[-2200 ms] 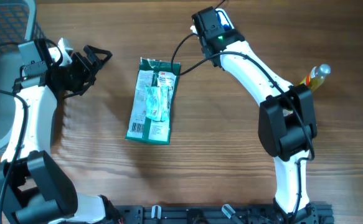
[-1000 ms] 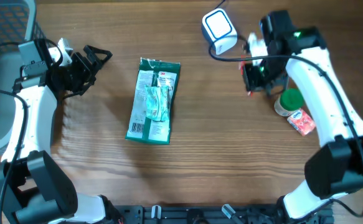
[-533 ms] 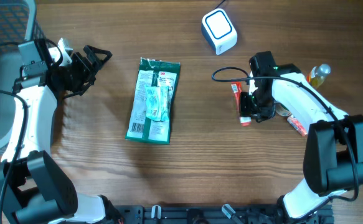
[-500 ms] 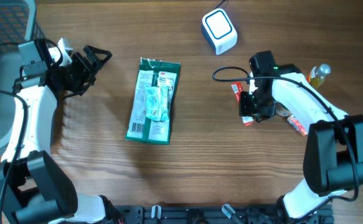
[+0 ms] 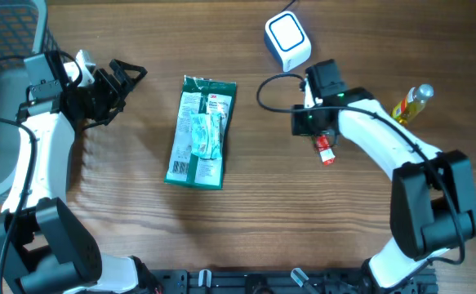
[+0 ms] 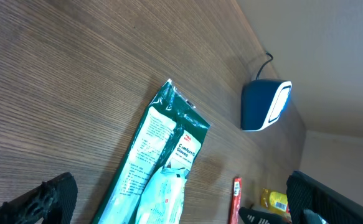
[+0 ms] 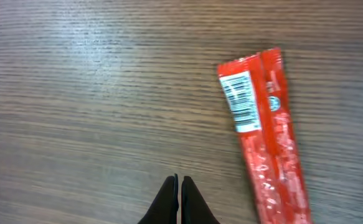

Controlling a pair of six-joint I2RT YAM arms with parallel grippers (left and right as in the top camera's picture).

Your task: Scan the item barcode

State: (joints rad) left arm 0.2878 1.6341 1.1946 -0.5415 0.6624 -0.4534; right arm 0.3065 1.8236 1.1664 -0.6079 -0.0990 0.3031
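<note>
Red sachet (image 7: 265,137) lying barcode-up on the wooden table (image 5: 246,229), just inward of the scanner (image 5: 287,41) at the far edge.
Right gripper (image 7: 179,190) pinched closed, empty, beside it; left gripper (image 5: 131,86) spread wide.

Red stick packet (image 7: 265,134): flat on counter (image 7: 75,93), slightly tilted, white barcode label (image 7: 245,102) face-up near one end. Scanner (image 5: 287,40): blue body, white face, cabled, near counter's far edge.
</note>
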